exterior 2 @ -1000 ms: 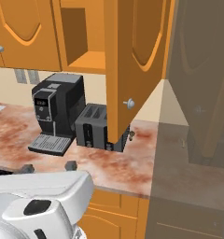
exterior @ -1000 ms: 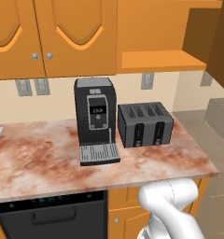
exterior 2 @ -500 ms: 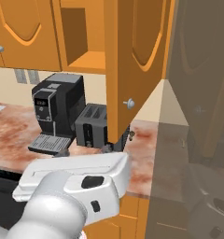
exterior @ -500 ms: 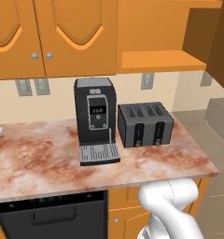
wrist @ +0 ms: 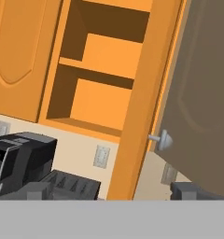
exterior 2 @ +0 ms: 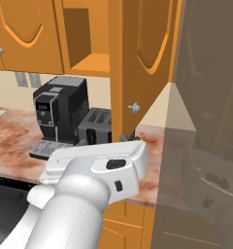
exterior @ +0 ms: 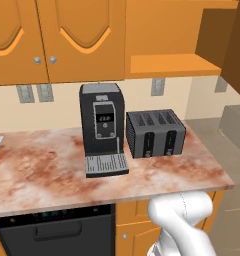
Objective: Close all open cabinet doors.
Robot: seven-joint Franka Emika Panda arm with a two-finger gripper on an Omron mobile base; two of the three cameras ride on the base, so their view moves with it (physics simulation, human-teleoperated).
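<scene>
One tall orange-brown cabinet door [exterior 2: 138, 58] stands swung out from the upper cabinet, edge toward me, with its round silver knob [exterior 2: 134, 108] near the lower edge. Behind it the open cabinet [exterior 2: 84, 41] shows bare shelves. In the hand view the same door's edge [wrist: 141, 107] and knob [wrist: 163, 140] sit right of the shelves [wrist: 102, 88]. My gripper [wrist: 109, 193] is open and holds nothing, its fingertips [wrist: 37, 191] low in that view, short of the door. Two closed doors [exterior: 82, 35] hang at upper left.
A black coffee machine [exterior: 103, 127] and a black toaster [exterior: 155, 132] stand on the marbled counter [exterior: 37, 170]. A black dishwasher front [exterior: 57, 232] sits below it. My white arm [exterior 2: 96, 170] fills the foreground. A dim grey-brown panel [exterior 2: 208, 126] rises at right.
In the right base view my arm has risen and swung right, its white link now lying across the lower middle. The door and countertop things have not moved.
</scene>
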